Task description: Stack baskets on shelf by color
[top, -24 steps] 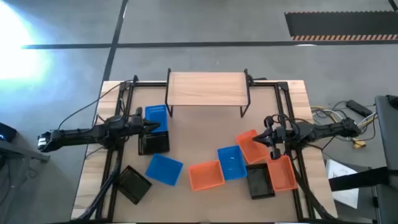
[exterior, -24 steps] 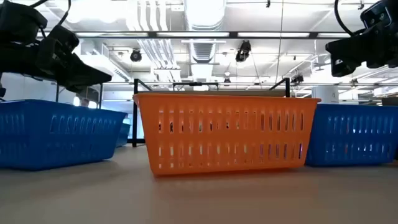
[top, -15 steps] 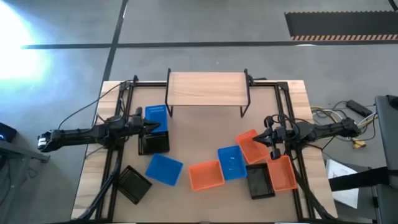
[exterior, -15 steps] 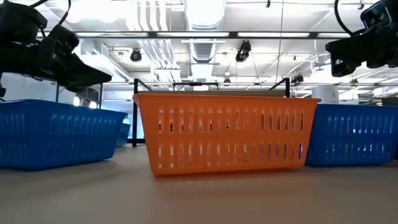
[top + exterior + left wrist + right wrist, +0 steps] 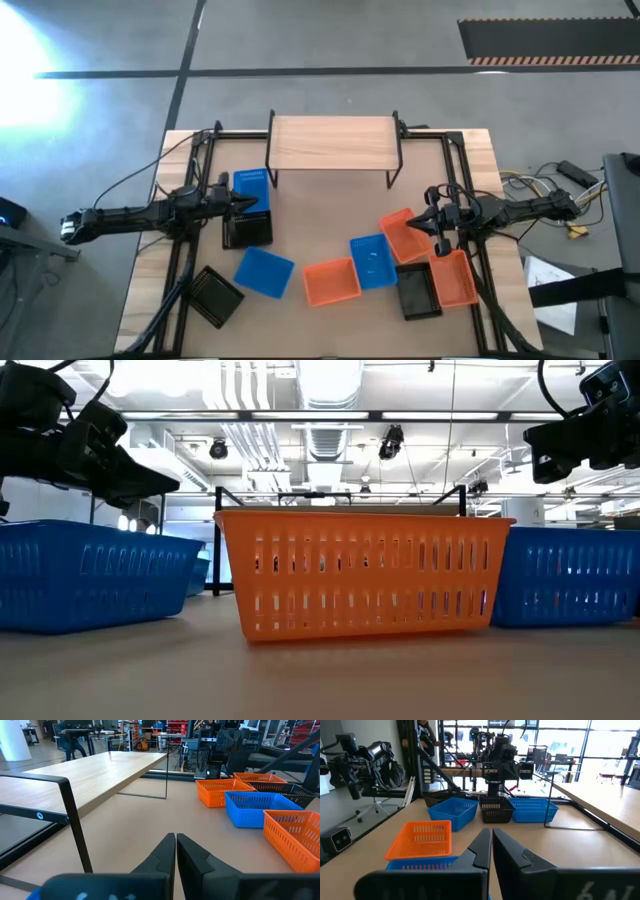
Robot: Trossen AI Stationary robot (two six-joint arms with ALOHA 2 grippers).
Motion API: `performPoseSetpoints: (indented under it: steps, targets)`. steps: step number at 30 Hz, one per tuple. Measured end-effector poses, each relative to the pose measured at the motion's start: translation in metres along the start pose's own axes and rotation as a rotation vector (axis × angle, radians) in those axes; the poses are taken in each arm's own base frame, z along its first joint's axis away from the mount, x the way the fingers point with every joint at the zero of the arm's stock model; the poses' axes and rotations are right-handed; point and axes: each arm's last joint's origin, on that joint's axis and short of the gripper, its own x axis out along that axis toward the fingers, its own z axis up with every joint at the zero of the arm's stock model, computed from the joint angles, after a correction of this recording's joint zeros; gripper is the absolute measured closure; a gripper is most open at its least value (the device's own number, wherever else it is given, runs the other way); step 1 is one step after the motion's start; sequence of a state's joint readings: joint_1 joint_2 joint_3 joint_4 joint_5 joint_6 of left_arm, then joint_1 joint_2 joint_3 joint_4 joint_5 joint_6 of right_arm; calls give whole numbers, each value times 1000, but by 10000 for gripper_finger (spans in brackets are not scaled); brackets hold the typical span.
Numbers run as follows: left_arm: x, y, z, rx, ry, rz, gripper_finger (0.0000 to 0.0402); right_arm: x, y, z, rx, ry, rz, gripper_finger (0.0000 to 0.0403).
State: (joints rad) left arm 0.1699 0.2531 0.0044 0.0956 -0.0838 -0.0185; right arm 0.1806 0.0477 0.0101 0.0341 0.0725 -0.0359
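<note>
The shelf point(image 5: 333, 143) stands at the table's far middle with nothing on its wooden top. Nine baskets rest on their bottoms on the table. On the left are a blue basket point(image 5: 251, 187), a black one point(image 5: 247, 230), another blue one point(image 5: 264, 271) and a black one point(image 5: 216, 296). On the right are orange point(image 5: 331, 282), blue point(image 5: 373, 260), orange point(image 5: 405, 235), black point(image 5: 416, 290) and orange point(image 5: 455, 277) baskets. My left gripper point(image 5: 262, 203) hovers shut above the far-left blue and black baskets. My right gripper point(image 5: 412, 226) hovers shut over the far orange basket.
Black arm-frame rails point(image 5: 190, 200) run along both sides of the table. Bare tabletop point(image 5: 330, 215) lies between the shelf and the baskets. In the low view an orange basket point(image 5: 365, 570) fills the middle, with blue baskets on either side. Cables lie off the right edge.
</note>
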Motion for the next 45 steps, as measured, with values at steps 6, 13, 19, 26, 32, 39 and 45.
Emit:
performPoseSetpoints:
  steps: [6,13,19,26,32,39,45]
  targets:
    - [0,0,0,0,0,0,402,0,0,0,1,0,0,394]
    - [0,0,0,0,0,0,402,0,0,0,0,0,0,394]
    - [0,0,0,0,0,0,402,0,0,0,1,0,0,394]
    - [0,0,0,0,-1,0,402,0,0,0,-1,0,0,394]
    - [0,0,0,0,0,0,402,0,0,0,0,0,0,394]
    - [0,0,0,0,0,0,402,0,0,0,0,0,0,394]
    - [0,0,0,0,0,0,402,0,0,1,17,-15,-2,394]
